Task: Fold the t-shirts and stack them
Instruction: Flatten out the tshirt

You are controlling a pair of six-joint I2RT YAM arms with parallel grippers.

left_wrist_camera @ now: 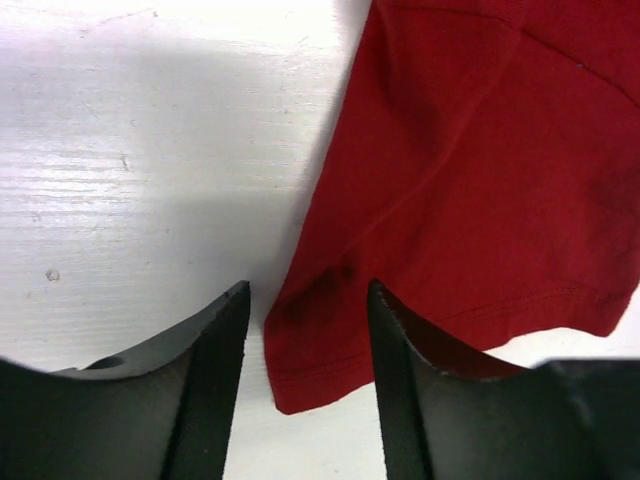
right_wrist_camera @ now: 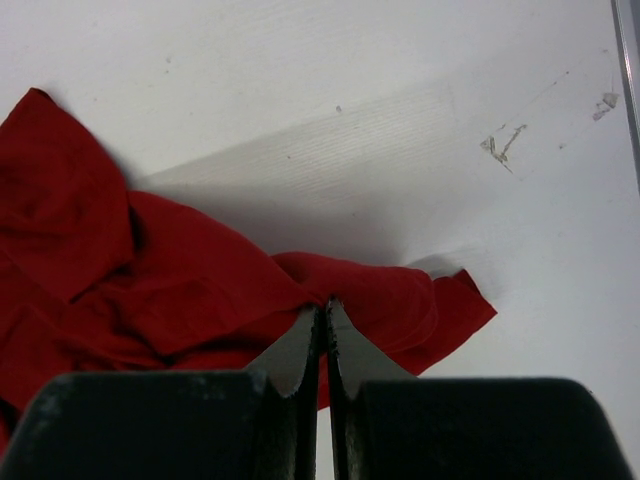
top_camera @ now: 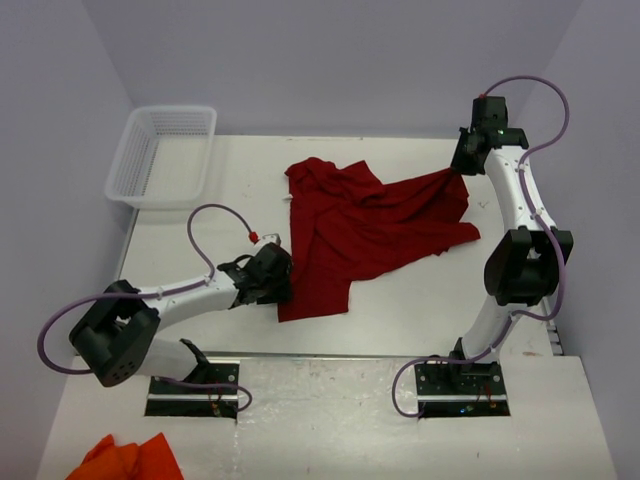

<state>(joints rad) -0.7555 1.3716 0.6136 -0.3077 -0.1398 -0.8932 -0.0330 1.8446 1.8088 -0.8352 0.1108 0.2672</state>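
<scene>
Red shirt (top_camera: 370, 225) sprawls crumpled across the middle of the white tabletop (top_camera: 400, 315), one lobe running down toward centre-bottom, another stretched out to the upper right. Up there the right hand (right_wrist_camera: 323, 312) has its fingers pressed together, clamped on a fold at the shirt's edge, with the cloth drawn up off the surface in a taut ridge. Over at centre-left, the left hand (left_wrist_camera: 308, 300) sits low with its fingers apart. The shirt's hemmed bottom corner lies flat between them, not pinched. The tabletop itself is white and faintly grained, with small scuffs and a scratched mark (right_wrist_camera: 503, 143) near its right edge. A white mesh basket (top_camera: 165, 155) stands in the upper left corner. Pale lavender walls close in the back and both sides. In the lower left of the frame, on the near ledge, a bunch of orange cloth (top_camera: 128, 460) pokes in.
</scene>
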